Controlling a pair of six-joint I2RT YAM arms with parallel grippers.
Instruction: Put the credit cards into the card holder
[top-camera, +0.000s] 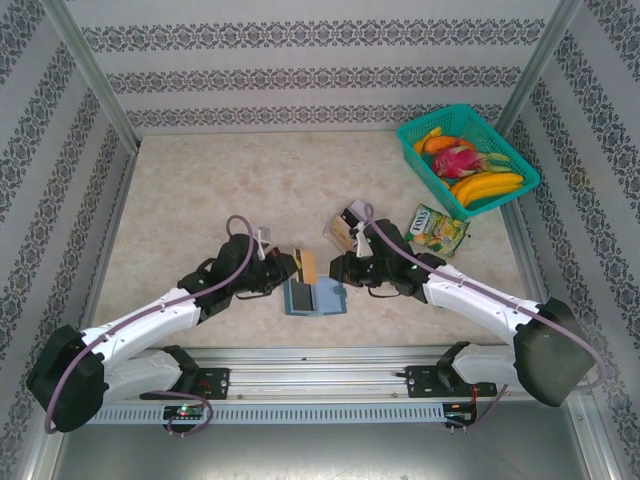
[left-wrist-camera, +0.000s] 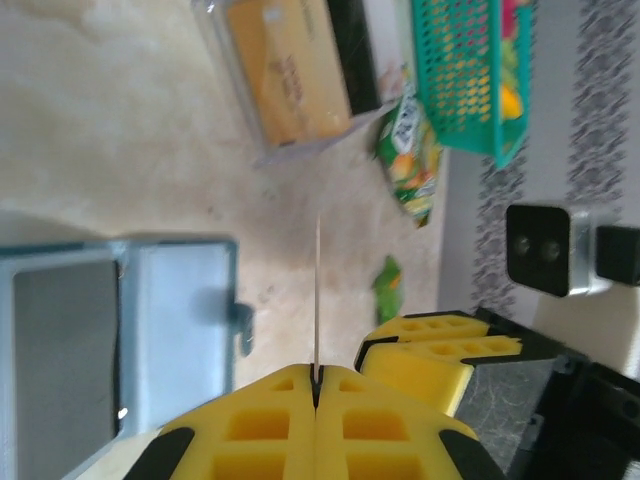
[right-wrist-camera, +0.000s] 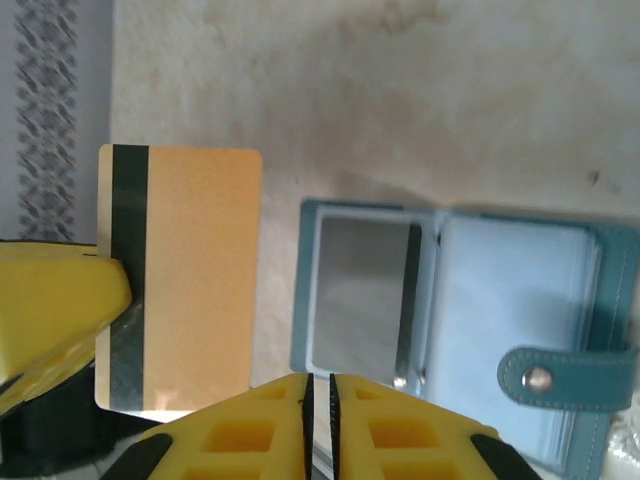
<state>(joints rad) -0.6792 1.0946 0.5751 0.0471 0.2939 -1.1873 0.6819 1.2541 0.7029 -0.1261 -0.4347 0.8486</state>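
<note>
A thin, probably stiff, slick credit card (right-wrist-camera: 195, 275) is being pinched at its edge by the left gripper (left-wrist-camera: 315, 378); whether the right gripper (right-wrist-camera: 320, 388) is gripping cannot be told.

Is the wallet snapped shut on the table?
No, the wallet lies spread open on the table, with its snap strap unfastened at one side.

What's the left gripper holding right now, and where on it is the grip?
The left gripper holds a tan-gold credit card, pinched along its stripe-side long edge, near the middle.
</note>
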